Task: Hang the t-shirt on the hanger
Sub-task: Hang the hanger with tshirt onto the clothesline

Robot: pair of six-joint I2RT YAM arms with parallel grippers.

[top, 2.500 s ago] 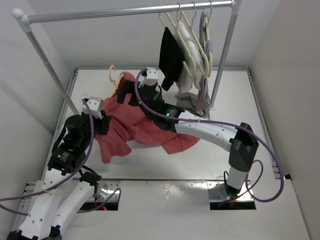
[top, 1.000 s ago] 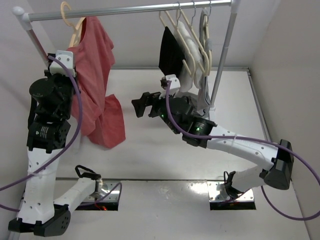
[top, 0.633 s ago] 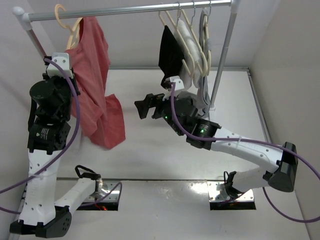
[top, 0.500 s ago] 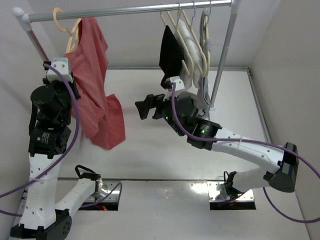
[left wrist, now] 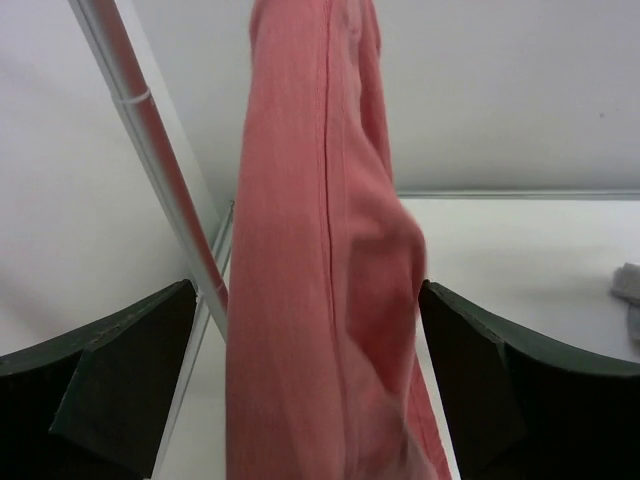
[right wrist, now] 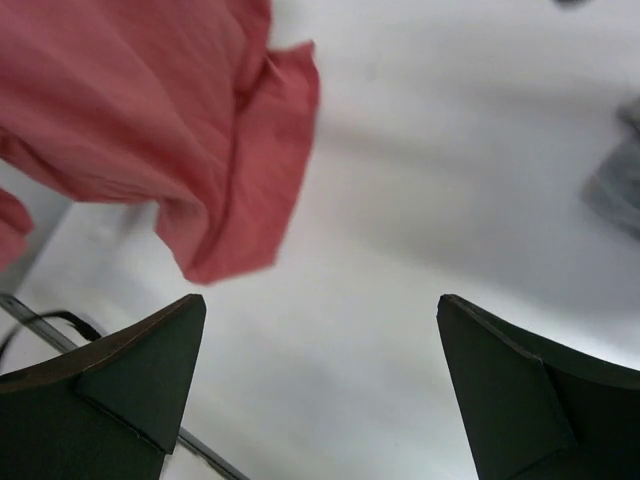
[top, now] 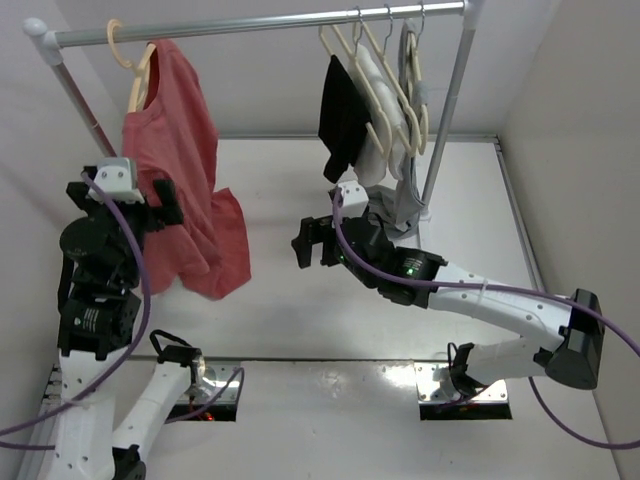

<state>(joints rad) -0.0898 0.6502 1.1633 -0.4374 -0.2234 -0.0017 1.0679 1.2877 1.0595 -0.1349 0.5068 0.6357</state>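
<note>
Seen from above, a metal clothes rail (top: 250,22) ran across the back of a white table (top: 480,200). The t-shirt (top: 185,150) hung on the hanger (top: 135,75), whose hook sat over the rail high above the left gripper (top: 166,202). That gripper's fingers were held apart at the cloth's near edge. The right gripper (top: 303,245) hovered well off to the shirt's right, fingers also apart and holding nothing. Behind it hung a black garment (top: 340,110), cream hangers (top: 390,85) and a grey garment (top: 402,205). From the left wrist, the left gripper (left wrist: 305,290) showed two dark fingers (left wrist: 130,370) spread wide. The t-shirt (left wrist: 320,250) dropped straight through the gap between them, and I could not tell whether cloth touched either pad. A rack post (left wrist: 150,130) slanted beyond the left finger. From the right wrist, the right gripper (right wrist: 320,300) was spread, with bare table (right wrist: 450,130) between its tips. The t-shirt (right wrist: 150,100) hung beyond its left finger. The hanging looked finished. The next move, I judged, called for drawing the left fingers clear without snagging the cloth or tugging the hook off the rail.
</note>
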